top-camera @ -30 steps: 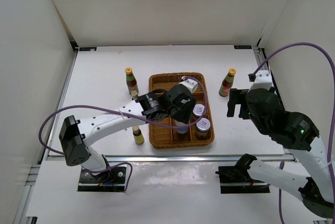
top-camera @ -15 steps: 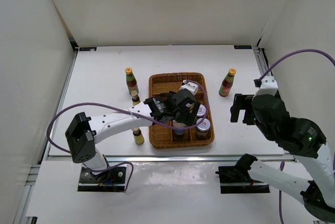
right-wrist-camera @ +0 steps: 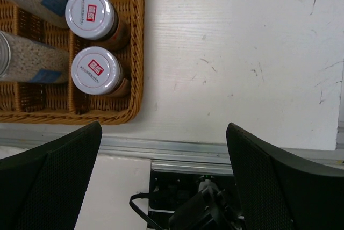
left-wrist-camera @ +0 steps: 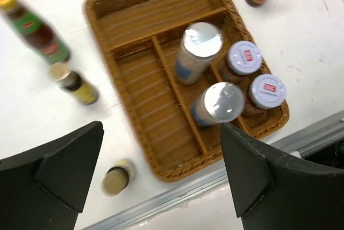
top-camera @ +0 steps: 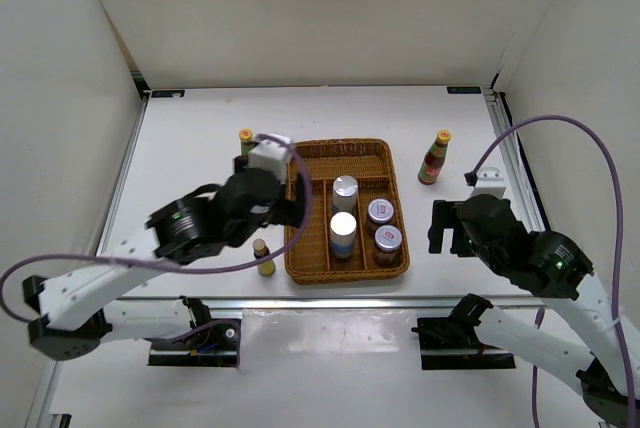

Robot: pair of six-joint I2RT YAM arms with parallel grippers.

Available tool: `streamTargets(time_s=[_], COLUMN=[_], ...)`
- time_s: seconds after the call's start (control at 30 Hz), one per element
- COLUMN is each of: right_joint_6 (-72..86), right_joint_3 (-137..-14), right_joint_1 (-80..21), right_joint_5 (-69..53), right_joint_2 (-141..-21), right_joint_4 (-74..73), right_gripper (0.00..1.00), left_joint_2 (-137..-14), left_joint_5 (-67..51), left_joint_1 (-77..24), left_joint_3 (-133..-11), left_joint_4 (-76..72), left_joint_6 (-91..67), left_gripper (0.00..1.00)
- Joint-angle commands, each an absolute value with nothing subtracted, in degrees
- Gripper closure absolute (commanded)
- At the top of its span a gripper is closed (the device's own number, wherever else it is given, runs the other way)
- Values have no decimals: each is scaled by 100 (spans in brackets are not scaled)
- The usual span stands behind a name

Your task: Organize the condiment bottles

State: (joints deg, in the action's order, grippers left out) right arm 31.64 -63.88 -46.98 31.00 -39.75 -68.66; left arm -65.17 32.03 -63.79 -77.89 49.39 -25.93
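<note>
The white bench (top-camera: 190,128) carries everything, with the left arm (top-camera: 200,228) raised over its near left part and the right arm (top-camera: 530,258) over its near right. The left jaws are spread wide and hold nothing. The wicker tray (left-wrist-camera: 102,9) lies beyond them, in line with the gap between the fingers. The right jaws are also spread wide and empty, with bare bench between them and the tray's near right corner just ahead of their left finger. Two tall jars (left-wrist-camera: 200,42) (left-wrist-camera: 223,102) stand one behind the other in the tray's middle lane, beyond the right finger of the left jaws. Two short jars (right-wrist-camera: 90,14) (right-wrist-camera: 97,70) with red-marked lids stand in the right lane, touching or nearly so, ahead of the right jaws' left finger. One sauce bottle (left-wrist-camera: 32,28) stands on the bench outside the tray, well beyond the left jaws' left finger. The other sauce bottle (top-camera: 434,158) stands beyond the right jaws, apart from the tray. One brown bottle (left-wrist-camera: 72,82) is near the first sauce bottle, and the second brown bottle (left-wrist-camera: 115,179) stands just beside the left jaws' left finger, by the tray's near corner.
</note>
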Motion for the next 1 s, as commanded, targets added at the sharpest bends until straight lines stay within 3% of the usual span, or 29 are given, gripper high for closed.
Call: streamTargets(time_s=[0.0,0.17,0.43,0.87,0.97], right_joint_6=[3375,3375,3428,3428,3375], right_joint_3=[-6267,-6267,-6161,-6161,-6161], right_joint_1=[-4693,-4693,-4693,-4693,-4693], right_joint_5=[3050,3102,3103,3050,3050], right_joint_2=[-3806,-3858,-3858,-4069,-4069], right_joint_4=[-6618,-6618,-6565,-6565,-6565], right_gripper=[0,0,0,0,0], left_joint_2=[-6031,-5538,-5993,-5651,-5721], left_joint_5=[3691,3411,2813,2803,2952], left_joint_1=[-6293,-6091,-6091,-6091,-6091], left_joint_3=[-7183,-6628,-6320,-5774,-5722], left_joint_4=[5703,6107,6407,6627,6627], left_joint_6=[-2890,-3576,-4490,-5168,-5168], left_gripper=[0,0,0,11,18])
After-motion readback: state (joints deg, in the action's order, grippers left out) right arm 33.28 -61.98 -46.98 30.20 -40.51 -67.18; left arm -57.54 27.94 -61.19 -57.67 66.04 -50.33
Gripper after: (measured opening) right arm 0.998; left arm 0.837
